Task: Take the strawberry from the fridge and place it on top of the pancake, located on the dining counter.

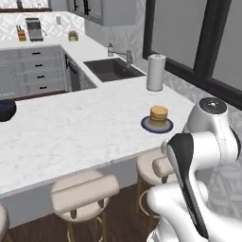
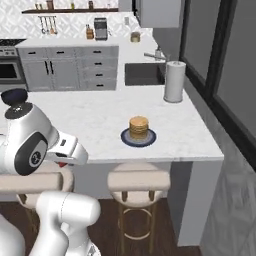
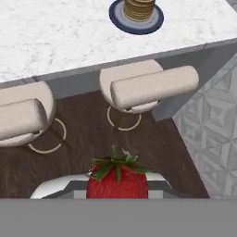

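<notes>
The strawberry (image 3: 117, 181), bright red with green leaves, sits at the bottom of the hand view, and my gripper (image 3: 117, 189) is shut on it. It hangs over the dark wood floor in front of the stools, short of the dining counter (image 1: 71, 127) (image 3: 55, 37). The pancake (image 1: 158, 114) (image 2: 139, 127) (image 3: 139, 8) is a tan stack on a blue-rimmed plate (image 1: 145, 125) (image 2: 127, 140) (image 3: 155, 24) near the counter's front edge, ahead of the gripper. The fridge is out of view.
Beige stools (image 1: 85, 189) (image 2: 139, 181) (image 3: 148, 87) stand under the counter's edge between me and the plate. A paper towel roll (image 1: 156, 72) (image 2: 174, 81) and a sink (image 1: 113, 69) lie beyond the plate. A dark bowl (image 1: 5, 109) sits far left.
</notes>
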